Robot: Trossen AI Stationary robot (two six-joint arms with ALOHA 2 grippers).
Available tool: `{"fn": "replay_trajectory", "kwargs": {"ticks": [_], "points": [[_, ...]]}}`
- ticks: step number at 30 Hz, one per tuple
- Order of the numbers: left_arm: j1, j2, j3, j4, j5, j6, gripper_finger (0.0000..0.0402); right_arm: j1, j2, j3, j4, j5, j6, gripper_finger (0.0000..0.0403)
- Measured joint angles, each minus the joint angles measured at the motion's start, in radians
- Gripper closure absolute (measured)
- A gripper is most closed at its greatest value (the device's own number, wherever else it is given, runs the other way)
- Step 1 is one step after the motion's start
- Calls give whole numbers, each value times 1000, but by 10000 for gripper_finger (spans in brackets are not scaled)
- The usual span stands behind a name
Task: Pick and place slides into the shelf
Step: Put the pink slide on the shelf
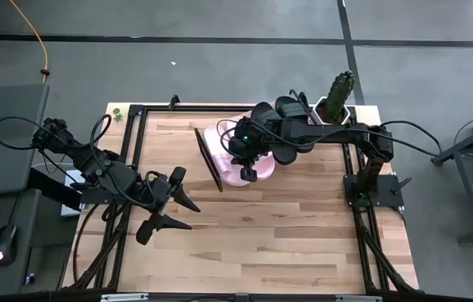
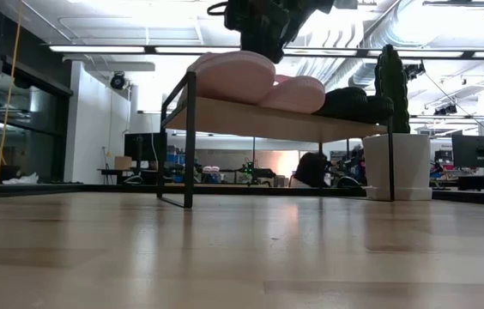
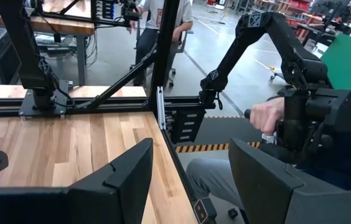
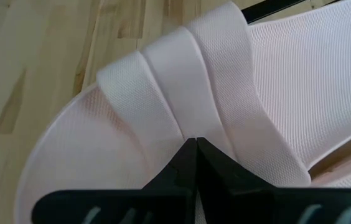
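The shelf [image 2: 268, 120], a light-wood plank on thin dark end panels [image 1: 208, 159], stands at the table's far middle. On it lie two pale pink slides [image 2: 229, 73] [image 2: 298, 93] and, beside them, black slides [image 2: 353, 103]. My right gripper [image 4: 194, 146] reaches over the shelf from the right and is shut on the pink slide [image 1: 230, 164] nearest the dark end panel. My left gripper [image 1: 188, 214] hangs open over the table's left half, with nothing between its fingers [image 3: 126, 180]. My right gripper pinches the pink slide's wide strap [image 4: 185, 121] between its two fingertips, at the strap's edge. The strap is gathered into ridges there. The fingers come slanting down from above. In the low view the slide's sole [image 2: 225, 93] lies on the shelf plank.
A white pot with a cactus [image 1: 337, 101] stands at the shelf's right end [image 2: 401, 163]. A black frame [image 1: 136, 113] runs round the table. Beyond the table's edge, the left wrist view shows a seated person's hand [image 3: 266, 115] on another arm.
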State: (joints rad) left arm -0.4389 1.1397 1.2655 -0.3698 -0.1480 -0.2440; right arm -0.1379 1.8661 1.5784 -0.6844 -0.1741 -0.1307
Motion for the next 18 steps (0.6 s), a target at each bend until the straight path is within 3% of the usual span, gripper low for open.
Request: {"fn": "replay_trajectory", "kwargs": {"ticks": [18], "points": [[0, 0, 0, 1, 1, -7, 202, 0, 1, 1, -7, -3, 18, 403]]}}
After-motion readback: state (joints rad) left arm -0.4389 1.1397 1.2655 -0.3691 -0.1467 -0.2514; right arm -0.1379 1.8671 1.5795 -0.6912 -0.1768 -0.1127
